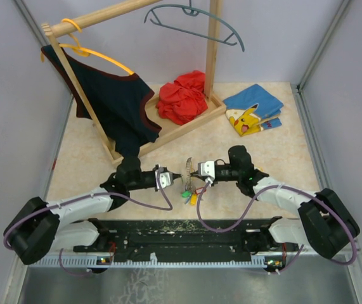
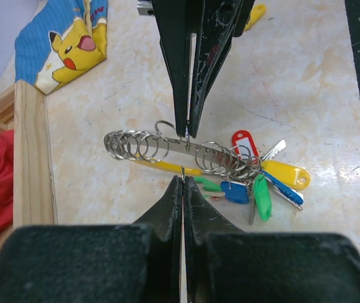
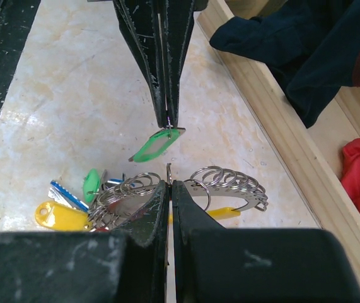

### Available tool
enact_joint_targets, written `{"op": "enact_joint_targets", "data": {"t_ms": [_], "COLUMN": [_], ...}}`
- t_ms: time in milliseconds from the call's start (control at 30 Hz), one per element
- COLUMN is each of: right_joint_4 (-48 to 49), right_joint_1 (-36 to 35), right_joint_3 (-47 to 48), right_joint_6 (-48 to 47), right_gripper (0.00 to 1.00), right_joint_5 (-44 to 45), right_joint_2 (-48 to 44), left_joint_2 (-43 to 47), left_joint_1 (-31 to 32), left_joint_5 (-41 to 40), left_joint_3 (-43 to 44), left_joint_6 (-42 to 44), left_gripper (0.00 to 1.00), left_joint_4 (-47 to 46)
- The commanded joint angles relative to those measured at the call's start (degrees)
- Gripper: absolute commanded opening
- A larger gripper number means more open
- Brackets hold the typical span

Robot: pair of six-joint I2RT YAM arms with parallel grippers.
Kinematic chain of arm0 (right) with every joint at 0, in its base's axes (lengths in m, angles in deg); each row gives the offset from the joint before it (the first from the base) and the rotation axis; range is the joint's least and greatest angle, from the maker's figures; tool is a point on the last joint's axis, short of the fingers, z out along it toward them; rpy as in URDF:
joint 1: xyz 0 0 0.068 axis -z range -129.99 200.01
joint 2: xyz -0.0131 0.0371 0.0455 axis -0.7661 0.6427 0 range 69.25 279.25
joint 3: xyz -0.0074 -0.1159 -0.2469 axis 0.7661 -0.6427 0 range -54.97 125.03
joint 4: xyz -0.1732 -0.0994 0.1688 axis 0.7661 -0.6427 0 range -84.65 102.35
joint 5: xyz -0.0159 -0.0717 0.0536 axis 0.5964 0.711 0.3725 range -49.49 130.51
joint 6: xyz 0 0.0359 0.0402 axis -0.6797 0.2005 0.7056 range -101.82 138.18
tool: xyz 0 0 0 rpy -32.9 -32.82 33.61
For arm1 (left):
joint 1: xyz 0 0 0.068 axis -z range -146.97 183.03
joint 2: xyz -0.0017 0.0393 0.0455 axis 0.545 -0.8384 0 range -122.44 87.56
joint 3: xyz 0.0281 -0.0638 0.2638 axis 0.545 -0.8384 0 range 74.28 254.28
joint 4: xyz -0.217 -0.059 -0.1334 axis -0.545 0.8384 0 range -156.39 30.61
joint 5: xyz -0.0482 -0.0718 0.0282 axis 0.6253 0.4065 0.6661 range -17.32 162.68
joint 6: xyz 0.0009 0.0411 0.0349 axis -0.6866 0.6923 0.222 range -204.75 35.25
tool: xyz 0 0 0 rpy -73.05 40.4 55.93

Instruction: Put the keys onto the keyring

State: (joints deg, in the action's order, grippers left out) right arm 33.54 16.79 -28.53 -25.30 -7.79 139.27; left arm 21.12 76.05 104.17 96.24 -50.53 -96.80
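Marbled tabletop [image 1: 282, 152] near its middle: the left pincer [image 3: 167, 125] is clamped shut on a green-tagged key [image 3: 157, 144], held just beside the keyring [image 2: 135, 146]. The right pincer [image 2: 187, 132] is closed on the keyring's wire. Other keys [image 2: 265, 183] lie bunched on it, on the near side.

Keyring [image 2: 148, 146] sits between the claws: left claw [image 2: 183, 182] on its left, right claw [image 3: 169, 184] on its right, keys [image 2: 255, 183] bunched nearside, rack [image 1: 187, 123] behind on the desk [image 1: 282, 158].
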Motion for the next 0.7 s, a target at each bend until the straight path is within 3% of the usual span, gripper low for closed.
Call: {"op": "enact_joint_targets", "data": {"t_ms": [0, 667], "right_joint_4": [2.88, 1.9], "right_joint_1": [0.08, -0.19], "right_joint_3": [3.45, 3.89], "right_joint_6": [-0.47, -0.73], "right_gripper": [0.0, 0.0], "right_joint_5": [-3.33, -3.27], "right_joint_2": [0.44, 0.69], "left_joint_2": [-1.24, -5.24], "left_joint_1": [0.13, 0.13], "left_joint_5": [4.5, 4.22], "left_joint_3": [2.79, 8.81], "left_joint_6": [2.68, 2.65], "left_gripper": [0.0, 0.0], "left_joint_4": [0.19, 9.81]}}
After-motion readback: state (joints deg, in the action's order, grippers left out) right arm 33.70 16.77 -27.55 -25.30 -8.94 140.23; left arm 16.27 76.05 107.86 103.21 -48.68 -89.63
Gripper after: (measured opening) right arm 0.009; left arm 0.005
